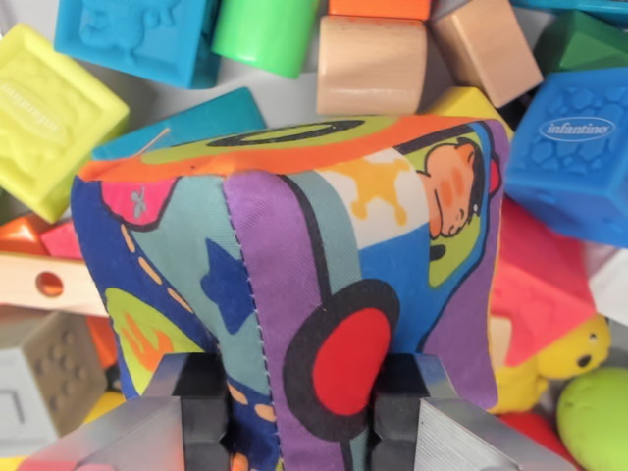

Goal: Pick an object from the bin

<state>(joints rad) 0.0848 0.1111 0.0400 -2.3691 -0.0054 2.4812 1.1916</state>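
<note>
Fingers (201, 412) of my pincer (299, 417) stand at the near edge of the wrist view, one dark pad on each side of a seam in the fabric cube (294, 285), and they are clenched on that cube, pressing its soft lower face between them. My cube fills the middle of the view, sewn from purple, blue, teal and orange patches, with a red disc in a black ring just above my pads and a cartoon face toward its upper right corner. It sits above the jumble of toys in the bin.

Left of it, near me, lies a grey block (39, 378) with raised dots, and above that a wooden bar (44, 285) with a round hole. Right of the cube, low down, I see a yellow toy animal (569, 353) and a green rounded lump (594, 417), with a red shape (540, 285) between them and the cube.

Farther off, a lime-yellow block (44, 118) lies at the left and a blue embossed block (579, 157) at the right. Farthest away sit a wooden cylinder (371, 65), a wooden cube (486, 47), a green cylinder (263, 31) and a light blue block (137, 37).
</note>
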